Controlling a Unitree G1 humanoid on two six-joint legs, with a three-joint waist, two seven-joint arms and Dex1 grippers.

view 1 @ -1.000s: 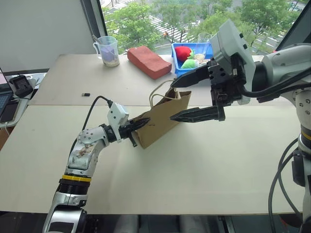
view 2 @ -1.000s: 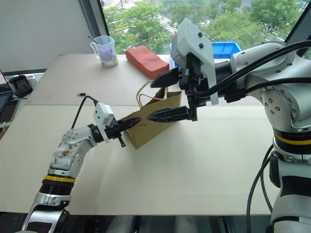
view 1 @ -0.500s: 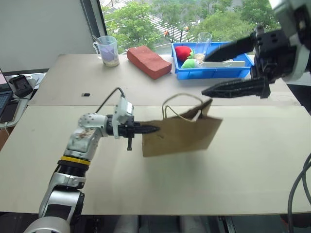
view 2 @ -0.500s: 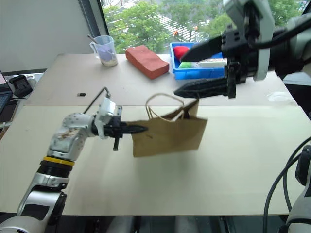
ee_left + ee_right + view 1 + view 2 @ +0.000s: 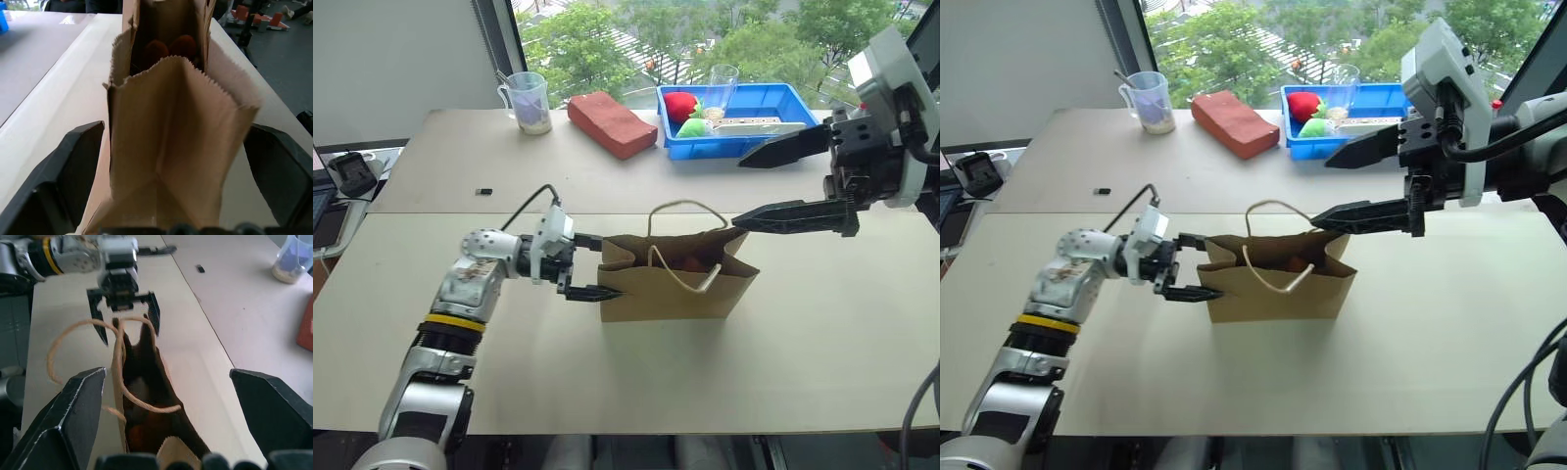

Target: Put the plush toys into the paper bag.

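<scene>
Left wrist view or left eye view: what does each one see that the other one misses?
The left wrist view looks close along the end of the paper bag and into its open top, where a rounded reddish-brown plush toy lies deep inside.

The left eye view adds the wider scene: the open right gripper by the bag's far end, the blue bin, the brick-shaped block and the cup.

Both share the bag standing on the table, with the open left gripper astride its end.

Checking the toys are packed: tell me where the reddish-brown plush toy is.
The reddish-brown plush toy lies inside the upright brown paper bag at mid-table, between the left gripper and right gripper.
</scene>
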